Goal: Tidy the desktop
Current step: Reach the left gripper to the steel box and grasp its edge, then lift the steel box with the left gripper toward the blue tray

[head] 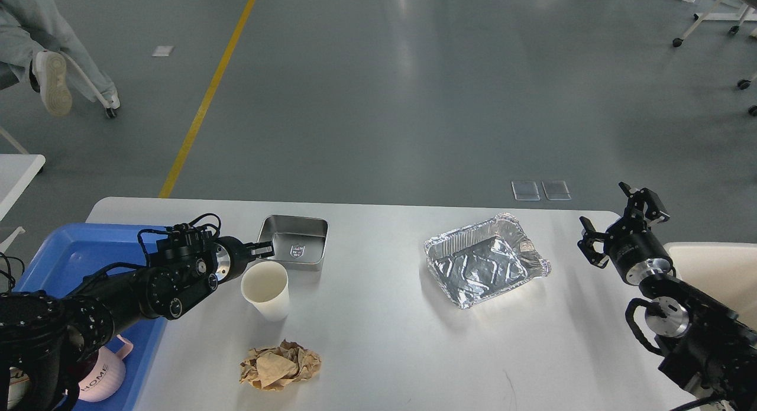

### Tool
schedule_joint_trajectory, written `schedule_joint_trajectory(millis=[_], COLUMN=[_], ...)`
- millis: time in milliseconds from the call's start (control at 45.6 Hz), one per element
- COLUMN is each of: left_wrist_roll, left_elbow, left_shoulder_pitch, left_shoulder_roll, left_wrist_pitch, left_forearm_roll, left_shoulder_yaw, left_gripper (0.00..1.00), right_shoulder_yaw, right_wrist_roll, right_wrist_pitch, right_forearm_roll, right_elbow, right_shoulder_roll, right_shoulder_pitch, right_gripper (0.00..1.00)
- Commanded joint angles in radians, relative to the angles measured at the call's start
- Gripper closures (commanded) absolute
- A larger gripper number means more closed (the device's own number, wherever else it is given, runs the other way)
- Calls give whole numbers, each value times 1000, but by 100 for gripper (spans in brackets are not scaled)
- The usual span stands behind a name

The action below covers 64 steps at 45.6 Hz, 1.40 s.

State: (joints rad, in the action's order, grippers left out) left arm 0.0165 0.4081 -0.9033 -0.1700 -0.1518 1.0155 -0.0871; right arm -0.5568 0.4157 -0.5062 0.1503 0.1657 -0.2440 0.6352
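The left gripper (264,249) grasps the steel tin's (294,243) near-left rim; lift it level, clear of the paper cup (265,290).

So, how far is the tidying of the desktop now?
Early. A pink cup already lies in the blue tray. The left hand grips the steel tin. The paper cup, foil tray and crumpled paper remain; the right hand is open.
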Motion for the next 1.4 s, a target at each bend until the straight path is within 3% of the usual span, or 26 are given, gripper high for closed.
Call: schedule_joint_trajectory(millis=[0, 219, 394, 570, 701, 1096, 1381], left_wrist_roll=[33, 105, 137, 143, 155, 128, 114], left_elbow=[0, 9, 14, 46, 141, 518, 695], left_shoulder_pitch=[-26, -63, -89, -120, -138, -155, -146], left_shoulder_roll=[-8, -65, -88, -129, -206, -486, -719], left_wrist_pitch=[-23, -89, -164, -202, -221, -239, -268], left_forearm_roll=[-5, -15, -95, -150, -158, -160, -175], left_shoulder_yaw=[1, 21, 39, 46, 90, 187, 283], left_gripper=[97, 97, 96, 95, 95, 93, 92], right_shoulder_yaw=[0, 0, 0, 0, 0, 0, 0], right_wrist_roll=[0, 0, 0, 0, 0, 0, 0], right_wrist_pitch=[0, -2, 0, 0, 0, 0, 0], right_forearm_roll=[0, 0, 0, 0, 0, 0, 2], right_elbow=[0, 0, 2, 2, 2, 2, 3], right_shoulder_roll=[0, 0, 0, 0, 2, 11, 14], right_shoulder_pitch=[-2, -2, -2, 0, 0, 0, 0], right_gripper=[0, 0, 0, 0, 0, 0, 0])
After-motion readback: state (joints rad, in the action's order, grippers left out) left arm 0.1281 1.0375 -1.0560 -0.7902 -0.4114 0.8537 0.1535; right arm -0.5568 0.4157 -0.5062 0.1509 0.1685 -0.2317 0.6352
